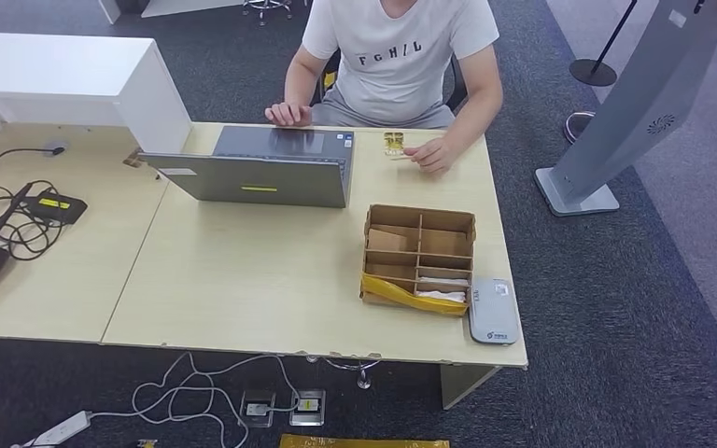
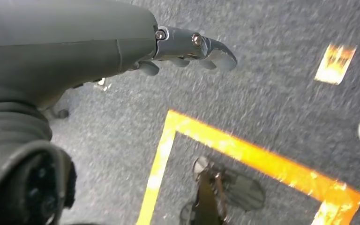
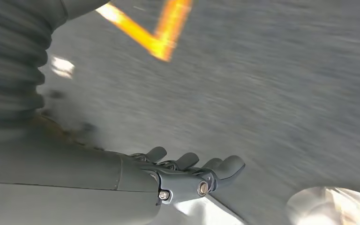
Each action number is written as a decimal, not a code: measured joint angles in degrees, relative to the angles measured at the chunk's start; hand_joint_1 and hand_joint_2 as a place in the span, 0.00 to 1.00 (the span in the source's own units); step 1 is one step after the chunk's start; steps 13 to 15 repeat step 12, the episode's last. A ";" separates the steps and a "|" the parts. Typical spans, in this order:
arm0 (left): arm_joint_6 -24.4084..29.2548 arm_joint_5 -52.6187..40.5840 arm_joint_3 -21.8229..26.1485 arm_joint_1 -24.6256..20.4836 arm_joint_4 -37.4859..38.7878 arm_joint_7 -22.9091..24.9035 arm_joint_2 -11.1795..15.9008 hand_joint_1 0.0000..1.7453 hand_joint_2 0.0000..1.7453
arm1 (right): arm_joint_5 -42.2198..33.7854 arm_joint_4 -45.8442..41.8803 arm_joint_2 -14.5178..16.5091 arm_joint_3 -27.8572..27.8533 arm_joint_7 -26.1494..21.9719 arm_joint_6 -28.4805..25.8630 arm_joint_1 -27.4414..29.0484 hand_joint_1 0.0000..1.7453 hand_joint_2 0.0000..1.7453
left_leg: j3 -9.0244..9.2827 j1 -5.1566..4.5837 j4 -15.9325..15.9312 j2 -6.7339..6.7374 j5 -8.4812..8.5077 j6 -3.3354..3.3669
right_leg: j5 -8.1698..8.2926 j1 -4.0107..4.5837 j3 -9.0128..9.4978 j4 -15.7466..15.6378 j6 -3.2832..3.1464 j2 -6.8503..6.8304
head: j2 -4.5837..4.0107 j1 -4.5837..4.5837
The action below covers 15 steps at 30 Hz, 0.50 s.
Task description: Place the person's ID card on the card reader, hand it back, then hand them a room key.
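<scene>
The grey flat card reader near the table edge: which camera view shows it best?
The head view shows the grey flat card reader best: it lies whole on the pale wooden table, beside the brown cardboard divider box. The left and right wrist views look down at dark carpet with orange tape and give nothing of it.

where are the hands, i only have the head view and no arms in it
Observer: The left hand hangs over grey carpet, holding nothing.
Operator: and the right
Observer: The right hand is over carpet too, fingers apart, nothing in them.
Operator: anything on the floor by the left one
Observer: Orange tape marks a corner on the carpet below it.
</scene>
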 joint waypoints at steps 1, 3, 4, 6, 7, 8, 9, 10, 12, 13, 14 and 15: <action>-0.48 -0.12 -0.01 -0.02 0.00 0.37 -0.11 0.00 0.00 | 0.40 0.28 1.62 -0.33 1.21 -0.51 0.20 0.00 1.00 | 0.01 0.01 0.00 0.01 0.01 -0.01 | 0.00 0.02 0.01 0.00 -0.01 0.00 | 0.00 0.00; -1.46 -0.36 -0.02 -0.01 0.00 0.53 -0.28 0.00 0.00 | 1.22 0.57 4.19 -0.65 2.39 -2.30 0.51 0.00 1.00 | 0.02 0.02 0.00 0.00 0.03 -0.05 | -0.01 0.02 0.02 0.01 -0.02 0.00 | 0.00 0.01; -1.70 -0.45 -0.02 -0.01 0.00 0.18 -0.29 0.00 0.00 | 1.38 0.65 5.13 -0.78 2.38 -3.10 0.58 0.00 1.00 | 0.02 0.02 0.00 -0.01 0.05 -0.06 | -0.01 0.02 0.03 0.02 -0.02 0.00 | 0.00 0.00; -1.67 -0.68 -0.02 -0.01 0.00 -1.45 -0.19 0.00 0.00 | 0.46 0.69 6.42 -1.32 1.92 -2.12 0.62 0.00 0.50 | 0.03 0.02 0.00 -0.01 0.06 -0.08 | 0.00 0.03 0.06 0.02 -0.03 0.00 | 0.00 0.03; -1.67 -0.86 -0.02 -0.02 0.00 -2.58 -0.09 0.00 0.00 | -0.54 0.70 6.90 -1.75 1.62 0.24 0.62 0.00 0.25 | 0.04 0.02 0.00 -0.01 0.06 -0.08 | 0.01 0.02 0.07 0.02 -0.03 0.00 | 0.00 0.04; -1.86 -1.07 -0.02 -0.03 0.00 -3.48 0.02 0.00 0.00 | -1.59 0.71 7.33 -2.22 1.23 3.34 0.62 0.00 0.00 | 0.05 0.01 0.00 -0.01 0.06 -0.08 | 0.01 0.01 0.08 0.02 -0.04 0.00 | 0.00 0.04; -2.27 -1.21 -0.02 -0.05 0.00 -4.02 0.15 0.00 0.00 | -2.65 0.74 7.73 -2.66 0.62 6.63 0.62 0.00 0.00 | 0.06 -0.01 0.00 0.00 0.06 -0.08 | 0.02 -0.01 0.08 0.02 -0.04 0.00 | 0.00 0.03; -2.81 -1.25 -0.02 -0.08 0.00 -4.05 0.27 0.00 0.00 | -3.60 0.78 8.10 -3.11 -0.31 9.41 0.62 0.00 0.00 | 0.08 -0.03 0.00 0.00 0.06 -0.08 | 0.02 -0.03 0.09 0.02 -0.04 0.00 | 0.00 0.02; -3.64 -1.17 -0.02 -0.12 0.00 -3.42 0.38 0.00 0.00 | -4.77 0.83 8.61 -3.73 -2.29 11.99 0.61 0.00 0.00 | 0.09 -0.06 0.01 -0.01 0.06 -0.08 | 0.02 -0.06 0.10 0.01 -0.04 0.00 | 0.00 0.02; -3.64 -1.17 -0.02 -0.12 0.00 -3.42 0.38 0.00 0.00 | -4.77 0.83 8.61 -3.73 -2.29 11.99 0.61 0.00 0.00 | 0.09 -0.06 0.01 -0.01 0.06 -0.08 | 0.02 -0.06 0.10 0.01 -0.04 0.00 | 0.00 0.02; -3.64 -1.17 -0.02 -0.12 0.00 -3.42 0.38 0.00 0.00 | -4.77 0.83 8.61 -3.73 -2.29 11.99 0.61 0.00 0.00 | 0.09 -0.06 0.01 -0.01 0.06 -0.08 | 0.02 -0.06 0.10 0.01 -0.04 0.00 | 0.00 0.02; -3.64 -1.17 -0.02 -0.12 0.00 -3.42 0.38 0.00 0.00 | -4.77 0.83 8.61 -3.73 -2.29 11.99 0.61 0.00 0.00 | 0.09 -0.06 0.01 -0.01 0.06 -0.08 | 0.02 -0.06 0.10 0.01 -0.04 0.00 | 0.00 0.02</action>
